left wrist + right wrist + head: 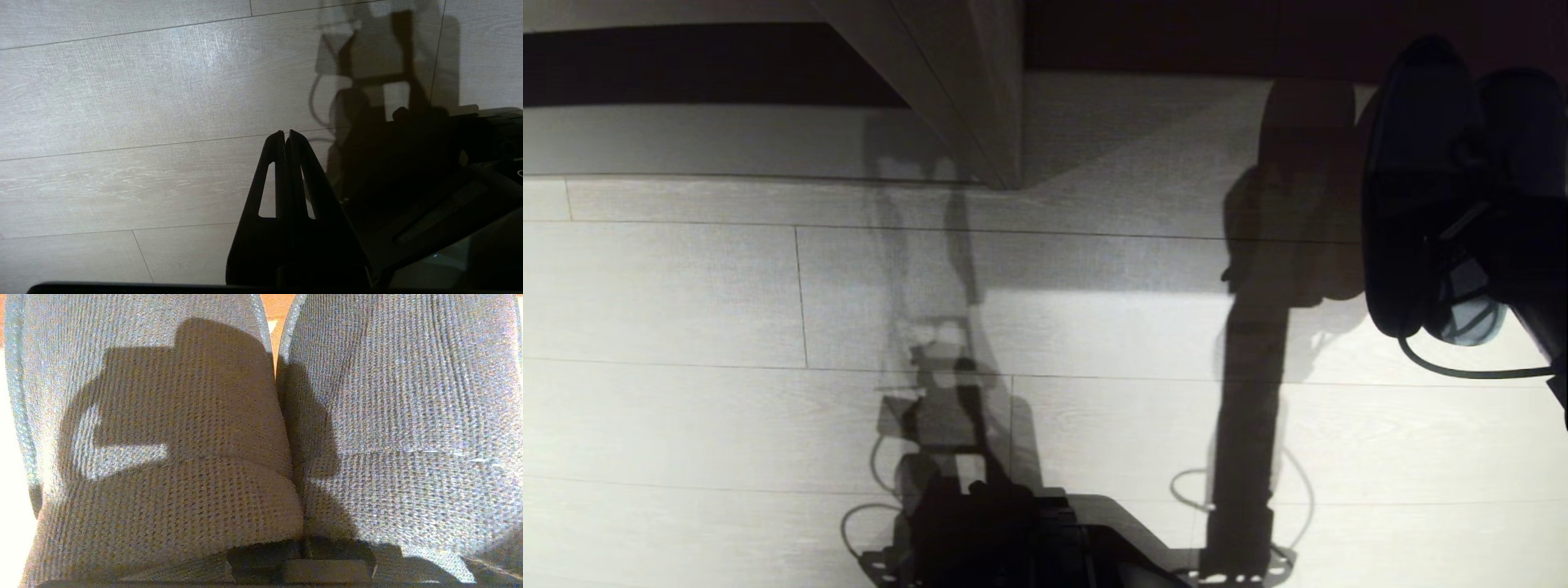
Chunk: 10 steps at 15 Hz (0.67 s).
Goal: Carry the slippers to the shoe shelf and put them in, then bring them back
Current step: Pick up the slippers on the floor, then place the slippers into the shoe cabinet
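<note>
At the head view's right edge, the right gripper (1462, 245) is clamped on the dark slippers (1413, 180) above pale plank flooring (686, 286); the left gripper (286, 136) hangs pinched together, empty.

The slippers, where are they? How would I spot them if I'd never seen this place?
Look at the pale wood-plank floor in front of the shoe shelf, then go to the far right of the head view. There the slippers hang above the floor, pinched side by side in the right gripper. They are the only soft, dark blue-grey waffle-knit things among hard black robot parts.
</note>
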Tool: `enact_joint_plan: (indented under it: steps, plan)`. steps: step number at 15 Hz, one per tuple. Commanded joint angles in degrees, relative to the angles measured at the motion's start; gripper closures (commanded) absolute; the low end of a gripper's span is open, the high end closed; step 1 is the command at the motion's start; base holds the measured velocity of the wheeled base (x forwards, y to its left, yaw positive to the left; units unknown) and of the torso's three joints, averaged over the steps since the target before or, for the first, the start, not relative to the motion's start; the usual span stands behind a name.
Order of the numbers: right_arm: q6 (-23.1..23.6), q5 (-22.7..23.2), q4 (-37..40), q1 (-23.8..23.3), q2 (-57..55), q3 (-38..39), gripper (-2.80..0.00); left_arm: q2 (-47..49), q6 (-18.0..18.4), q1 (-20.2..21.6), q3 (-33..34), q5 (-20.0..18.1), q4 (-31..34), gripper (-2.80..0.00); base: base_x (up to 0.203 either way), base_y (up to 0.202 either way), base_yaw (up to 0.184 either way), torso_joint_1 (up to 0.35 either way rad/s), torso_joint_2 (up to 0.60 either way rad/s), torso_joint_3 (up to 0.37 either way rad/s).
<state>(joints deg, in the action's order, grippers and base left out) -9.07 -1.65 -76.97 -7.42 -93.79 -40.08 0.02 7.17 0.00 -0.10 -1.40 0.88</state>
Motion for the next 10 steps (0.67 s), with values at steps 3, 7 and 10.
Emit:
enact_joint_plan:
  steps: [3, 7, 10]
  plan:
    - [0.2, -0.2, 2.1, 1.3, 9.3, 5.3, 0.00, 0.0, 0.0, 0.0, 0.0, 0.0, 0.0, 0.00, 0.000, 0.000, 0.000, 0.000, 0.00, 0.000]
    - [0.4, -0.4, 8.5, 1.4, 21.5, 15.5, 0.00, 0.0, 0.0, 0.0, 0.0, 0.0, 0.0, 0.00, 0.000, 0.000, 0.000, 0.000, 0.00, 0.000]
    - [0.6, -0.5, 13.1, 1.4, 27.9, 19.6, 0.00, 0.0, 0.0, 0.0, 0.0, 0.0, 0.0, 0.00, 0.000, 0.000, 0.000, 0.000, 0.00, 0.000]
